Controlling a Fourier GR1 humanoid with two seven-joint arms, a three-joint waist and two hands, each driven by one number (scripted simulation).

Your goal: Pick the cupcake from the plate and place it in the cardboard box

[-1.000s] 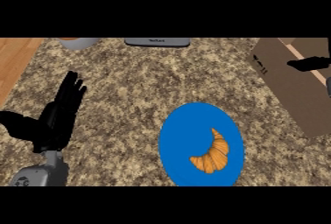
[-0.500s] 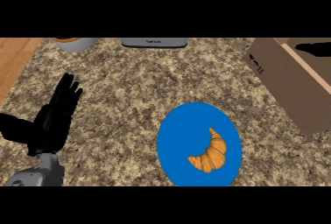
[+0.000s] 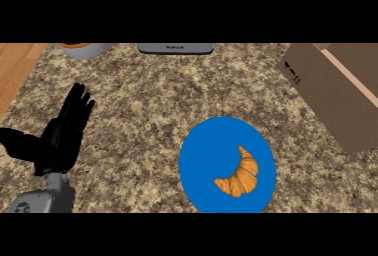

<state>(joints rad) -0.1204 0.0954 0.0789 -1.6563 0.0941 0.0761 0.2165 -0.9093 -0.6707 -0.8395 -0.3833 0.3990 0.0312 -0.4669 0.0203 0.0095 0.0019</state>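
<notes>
A blue plate (image 3: pixel 214 150) lies on the speckled counter, right of centre and near the front edge. On its lower right part rests a golden croissant (image 3: pixel 240 176); I see no cupcake. The brown cardboard box (image 3: pixel 336 90) stands at the right edge, its side facing me. My left hand (image 3: pixel 63 135) rests at the left, open with straight fingers pointing up, holding nothing and well apart from the plate. My right hand does not show.
A grey appliance (image 3: pixel 176 48) sits at the back centre. A grey cup with an orange rim (image 3: pixel 85 49) stands at the back left. A strip of wooden surface (image 3: pixel 16 65) borders the counter on the left.
My right hand, seen earlier over the box at the upper right, has left the view. The view has shifted a little. The left hand, plate and croissant keep their places.
</notes>
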